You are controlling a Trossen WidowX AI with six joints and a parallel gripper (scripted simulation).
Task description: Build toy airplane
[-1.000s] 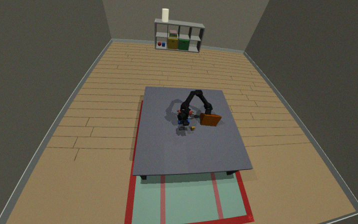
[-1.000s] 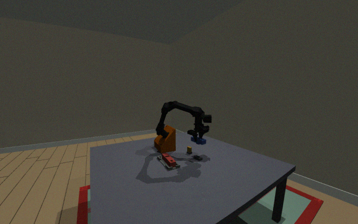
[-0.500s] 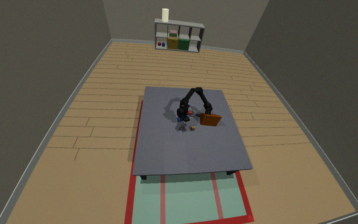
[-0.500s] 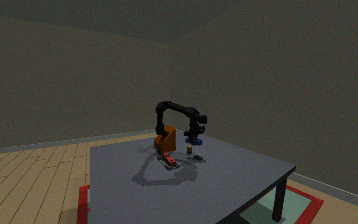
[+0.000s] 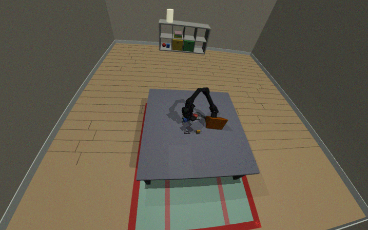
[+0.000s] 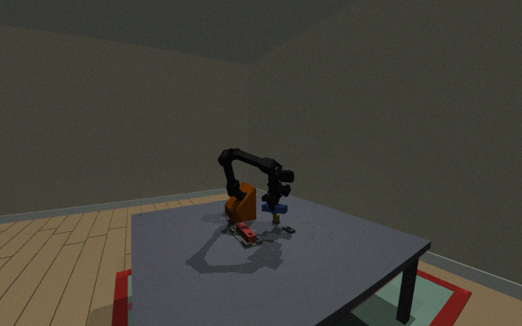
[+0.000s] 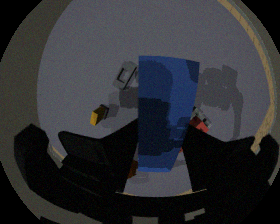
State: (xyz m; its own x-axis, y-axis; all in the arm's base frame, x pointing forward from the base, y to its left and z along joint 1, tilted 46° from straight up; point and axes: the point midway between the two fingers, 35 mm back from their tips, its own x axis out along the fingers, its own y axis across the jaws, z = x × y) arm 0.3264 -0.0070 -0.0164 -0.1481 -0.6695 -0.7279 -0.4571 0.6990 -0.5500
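Observation:
My gripper (image 6: 272, 205) (image 7: 159, 122) is shut on the blue wing (image 5: 185, 119) (image 6: 281, 208) (image 7: 166, 95) and holds it above the table. The red fuselage (image 5: 195, 115) (image 6: 246, 233) (image 7: 199, 125) lies in the grey cradle (image 6: 250, 245) (image 7: 203, 115); its socket opening shows on top in the exterior view. In the wrist view the wing and right finger hide part of the fuselage. The yellow tail fin (image 5: 198, 131) (image 6: 276, 217) (image 7: 95, 117) stands apart in a small dark holder. Whether the fuselage is fully flat is too small to tell.
A grey holder (image 5: 187, 132) (image 6: 289, 230) with a slot lies on the table (image 5: 208, 154) (image 6: 181, 291) near the tail fin. The orange block (image 5: 216, 122) (image 6: 249, 207) (image 7: 133, 170) stands at the arm's base. The arm's shadow falls around the cradle.

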